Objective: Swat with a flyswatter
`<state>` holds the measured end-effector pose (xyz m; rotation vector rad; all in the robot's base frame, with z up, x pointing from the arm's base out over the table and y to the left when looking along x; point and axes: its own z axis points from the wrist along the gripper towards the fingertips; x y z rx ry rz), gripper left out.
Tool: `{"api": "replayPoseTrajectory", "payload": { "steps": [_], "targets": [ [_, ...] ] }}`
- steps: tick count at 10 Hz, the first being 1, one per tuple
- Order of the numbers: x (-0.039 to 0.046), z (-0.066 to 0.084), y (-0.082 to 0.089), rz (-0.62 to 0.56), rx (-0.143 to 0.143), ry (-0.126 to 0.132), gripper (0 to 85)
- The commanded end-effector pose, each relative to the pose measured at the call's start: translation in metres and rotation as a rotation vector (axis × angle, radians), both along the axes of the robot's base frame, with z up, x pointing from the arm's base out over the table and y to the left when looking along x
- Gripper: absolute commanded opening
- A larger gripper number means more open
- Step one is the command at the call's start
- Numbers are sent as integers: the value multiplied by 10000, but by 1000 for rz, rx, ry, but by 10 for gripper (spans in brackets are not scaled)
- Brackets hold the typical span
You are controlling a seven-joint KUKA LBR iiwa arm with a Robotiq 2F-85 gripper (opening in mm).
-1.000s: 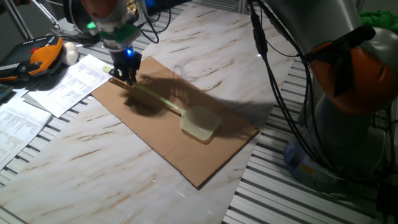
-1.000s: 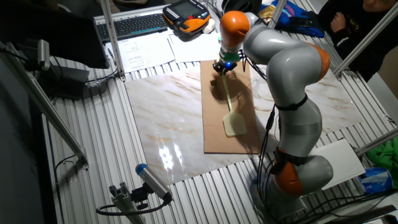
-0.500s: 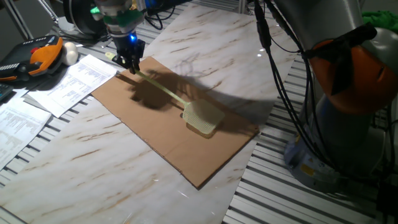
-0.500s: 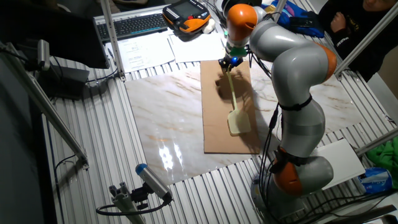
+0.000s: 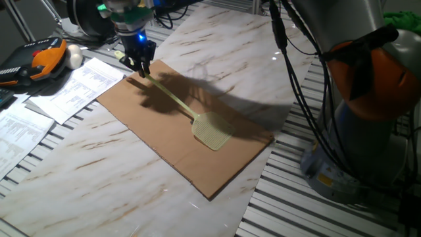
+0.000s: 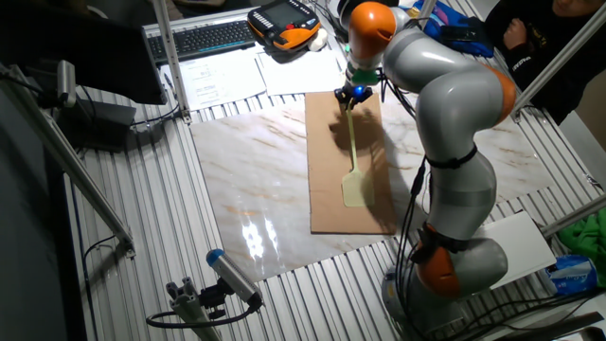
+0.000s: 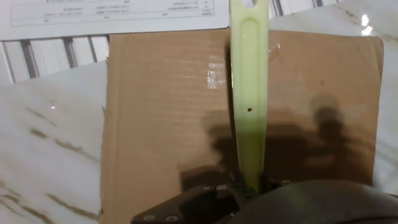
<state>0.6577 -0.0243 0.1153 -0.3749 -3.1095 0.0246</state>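
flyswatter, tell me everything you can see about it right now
The flyswatter is pale yellow-green plastic, with a long thin handle and a small, roughly square mesh head. The gripper is shut on the handle's far end, near the corner of the cardboard sheet. The handle slopes down from there across the cardboard, and the head lies flat or nearly flat on the sheet near its middle. In the hand view the handle looks flat and ribbed, with a small hole.

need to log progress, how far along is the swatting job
Grasp looks done: the gripper is shut on the handle end of the flyswatter. In hand: the lift, with the mesh head low over or on the cardboard sheet; contact cannot be confirmed. No target shows there. Left, probably: the swatting and setting it down.
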Motion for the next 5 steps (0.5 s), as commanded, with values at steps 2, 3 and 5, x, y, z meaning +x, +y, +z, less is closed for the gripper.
{"api": "replayPoseTrajectory", "payload": {
  "steps": [2,3,5],
  "targets": [
    [35,-47,-7,-16,19,19,0],
    [57,-66,-7,-17,11,20,0],
    [63,-70,-11,-8,19,39,0]
  ]
}}
